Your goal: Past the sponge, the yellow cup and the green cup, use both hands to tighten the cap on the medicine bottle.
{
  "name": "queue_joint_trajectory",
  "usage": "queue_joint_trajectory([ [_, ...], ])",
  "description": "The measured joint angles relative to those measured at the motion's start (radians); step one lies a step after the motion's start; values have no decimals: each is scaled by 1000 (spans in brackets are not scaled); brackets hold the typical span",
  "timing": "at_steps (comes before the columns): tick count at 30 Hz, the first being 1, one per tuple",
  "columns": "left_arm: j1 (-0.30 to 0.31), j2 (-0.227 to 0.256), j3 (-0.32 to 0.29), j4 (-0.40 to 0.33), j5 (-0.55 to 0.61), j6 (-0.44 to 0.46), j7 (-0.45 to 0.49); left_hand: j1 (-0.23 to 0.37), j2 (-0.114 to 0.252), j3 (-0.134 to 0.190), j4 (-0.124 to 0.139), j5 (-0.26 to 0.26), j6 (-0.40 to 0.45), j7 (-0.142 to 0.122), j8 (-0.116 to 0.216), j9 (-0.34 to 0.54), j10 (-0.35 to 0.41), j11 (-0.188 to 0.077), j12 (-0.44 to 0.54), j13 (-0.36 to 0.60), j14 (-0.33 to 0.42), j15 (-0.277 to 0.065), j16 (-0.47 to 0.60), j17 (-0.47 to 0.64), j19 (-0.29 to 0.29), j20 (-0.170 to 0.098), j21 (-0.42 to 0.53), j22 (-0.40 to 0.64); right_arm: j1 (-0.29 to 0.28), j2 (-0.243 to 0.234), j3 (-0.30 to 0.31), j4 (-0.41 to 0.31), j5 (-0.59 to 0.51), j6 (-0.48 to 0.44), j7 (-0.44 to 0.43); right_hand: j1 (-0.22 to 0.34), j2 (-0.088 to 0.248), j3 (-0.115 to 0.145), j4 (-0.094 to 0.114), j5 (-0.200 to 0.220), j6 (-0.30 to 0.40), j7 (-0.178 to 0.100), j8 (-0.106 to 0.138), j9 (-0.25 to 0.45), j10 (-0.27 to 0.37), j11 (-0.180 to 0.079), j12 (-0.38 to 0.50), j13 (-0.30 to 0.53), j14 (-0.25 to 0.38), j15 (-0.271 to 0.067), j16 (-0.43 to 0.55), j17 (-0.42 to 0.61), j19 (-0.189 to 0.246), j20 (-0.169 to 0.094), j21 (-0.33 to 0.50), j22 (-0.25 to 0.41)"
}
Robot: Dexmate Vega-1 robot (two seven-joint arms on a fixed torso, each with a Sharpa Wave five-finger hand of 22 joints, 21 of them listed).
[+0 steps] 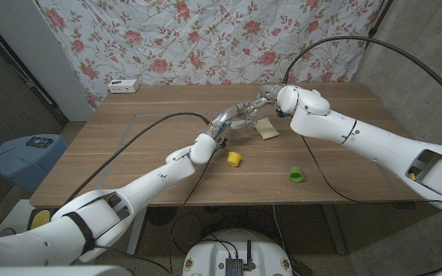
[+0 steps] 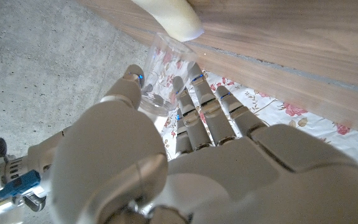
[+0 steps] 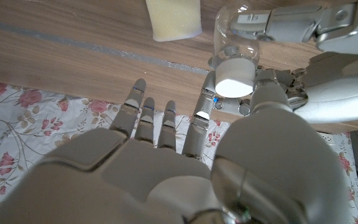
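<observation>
Tightening, by view:
head: left hand [image 1: 232, 119] and right hand [image 1: 265, 98] meet over the worktop [image 1: 129, 146] past the sponge [image 1: 266, 128]; yellow cup [image 1: 234, 159] and green cup [image 1: 295, 175] sit nearer the robot.
left wrist: left hand's fingers [image 2: 199, 102] grip the clear medicine bottle [image 2: 163, 71], held off the worktop.
right wrist: right hand pinches the white cap [image 3: 235, 78] on the bottle.
progress: both grasps set; cap seated, tightness can't be judged; twisting likely remains.
</observation>
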State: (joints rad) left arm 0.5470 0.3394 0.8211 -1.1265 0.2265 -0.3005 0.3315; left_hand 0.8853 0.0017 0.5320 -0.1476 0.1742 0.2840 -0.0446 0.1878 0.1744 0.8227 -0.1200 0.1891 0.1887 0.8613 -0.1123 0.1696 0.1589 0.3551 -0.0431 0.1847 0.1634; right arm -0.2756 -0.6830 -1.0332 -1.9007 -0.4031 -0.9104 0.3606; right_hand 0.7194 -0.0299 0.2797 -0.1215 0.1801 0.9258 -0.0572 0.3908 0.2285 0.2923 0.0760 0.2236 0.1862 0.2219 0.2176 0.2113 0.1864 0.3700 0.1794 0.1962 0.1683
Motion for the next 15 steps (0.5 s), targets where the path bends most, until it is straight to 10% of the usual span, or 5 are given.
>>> queue_joint_trajectory([
  [15, -8, -9, 4, 13, -3, -3, 3, -5, -5, 0, 0, 0, 4, -4, 0, 0, 0, 0, -1, 0, 0, 0, 0, 0, 0, 0, 0, 0, 18, 8, -33, 11, -30, -31, -5, -47, -5, -19, 11, 0, 58, 3, 9, -10, 37, -1, 0, 0, 27, -1, 0, 0, 13, 5, 0, 2],
])
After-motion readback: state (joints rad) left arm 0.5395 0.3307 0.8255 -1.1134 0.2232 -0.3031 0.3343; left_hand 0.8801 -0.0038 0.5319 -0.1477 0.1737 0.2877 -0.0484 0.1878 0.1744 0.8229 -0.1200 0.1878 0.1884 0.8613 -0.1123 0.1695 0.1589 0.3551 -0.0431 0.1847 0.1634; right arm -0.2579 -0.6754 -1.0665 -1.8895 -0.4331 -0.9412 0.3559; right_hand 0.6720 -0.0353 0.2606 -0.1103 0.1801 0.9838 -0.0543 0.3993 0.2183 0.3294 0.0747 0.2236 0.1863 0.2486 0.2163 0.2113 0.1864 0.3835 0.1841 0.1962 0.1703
